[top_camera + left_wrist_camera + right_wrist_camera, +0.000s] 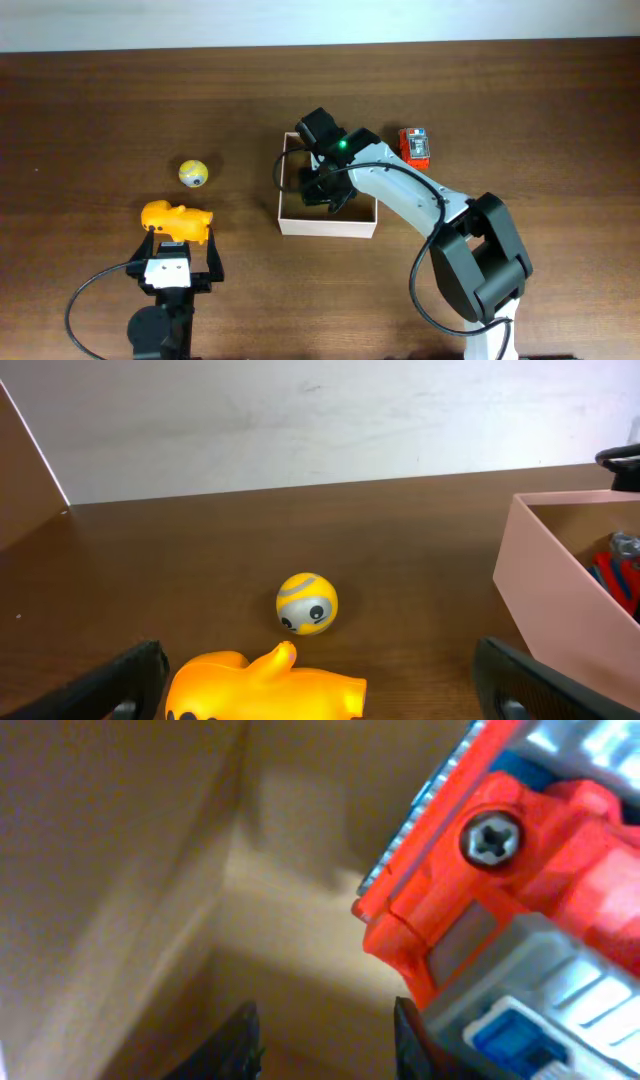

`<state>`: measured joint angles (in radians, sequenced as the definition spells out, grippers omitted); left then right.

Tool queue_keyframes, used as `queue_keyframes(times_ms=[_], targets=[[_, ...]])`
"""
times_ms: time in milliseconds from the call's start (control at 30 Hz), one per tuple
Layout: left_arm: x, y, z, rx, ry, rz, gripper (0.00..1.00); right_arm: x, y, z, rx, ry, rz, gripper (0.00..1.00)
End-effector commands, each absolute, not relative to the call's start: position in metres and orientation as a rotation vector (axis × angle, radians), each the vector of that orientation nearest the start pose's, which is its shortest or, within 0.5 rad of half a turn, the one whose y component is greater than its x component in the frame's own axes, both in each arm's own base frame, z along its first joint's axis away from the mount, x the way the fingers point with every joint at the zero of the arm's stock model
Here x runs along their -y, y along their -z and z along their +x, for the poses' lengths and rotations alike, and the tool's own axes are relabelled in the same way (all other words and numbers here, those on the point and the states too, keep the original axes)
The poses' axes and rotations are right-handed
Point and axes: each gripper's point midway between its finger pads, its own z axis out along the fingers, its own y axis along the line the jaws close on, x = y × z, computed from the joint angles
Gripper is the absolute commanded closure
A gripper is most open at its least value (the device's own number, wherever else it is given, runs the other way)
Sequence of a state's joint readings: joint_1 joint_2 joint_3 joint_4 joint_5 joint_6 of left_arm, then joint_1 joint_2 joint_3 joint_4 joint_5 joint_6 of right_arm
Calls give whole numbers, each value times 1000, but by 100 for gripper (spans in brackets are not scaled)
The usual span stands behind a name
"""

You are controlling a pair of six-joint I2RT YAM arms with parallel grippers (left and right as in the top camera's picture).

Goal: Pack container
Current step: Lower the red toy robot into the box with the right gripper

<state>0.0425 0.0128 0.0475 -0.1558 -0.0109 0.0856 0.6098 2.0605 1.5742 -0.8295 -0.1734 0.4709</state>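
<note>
Now: right gripper [325, 1040] inside container [328, 227], jaws apart beside red toy [520, 890]; left gripper [181, 253] open, yellow toy [176, 220] just ahead.

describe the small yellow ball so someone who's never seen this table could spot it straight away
From the white-walled container mid-table, look left to two yellow toys. The ball is the one farther from the arms' bases: small, round, with a grey face patch, unlike the bigger orange-yellow animal figure beside it.

I see a yellow, grey-faced ball [193, 173], an orange toy animal [176, 219], a white-walled, tan-lined container [328, 227], a red toy [415, 144] at its two o'clock.
</note>
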Motion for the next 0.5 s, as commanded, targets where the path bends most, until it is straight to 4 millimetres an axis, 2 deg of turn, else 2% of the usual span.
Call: queue_keyframes(times_ms=[0,233,467], targets=[[-12,-155,243,-1690,-107,40,1,-273,-43,360,-2953,-326,-227,62],[-12,-155,242,-1690,-107,40,1,-273,-46,373,-2915,-370,-200,62],[-12,-155,243,-1690,-107,40,1,-275,-47,374,-2907,-384,-231,62]])
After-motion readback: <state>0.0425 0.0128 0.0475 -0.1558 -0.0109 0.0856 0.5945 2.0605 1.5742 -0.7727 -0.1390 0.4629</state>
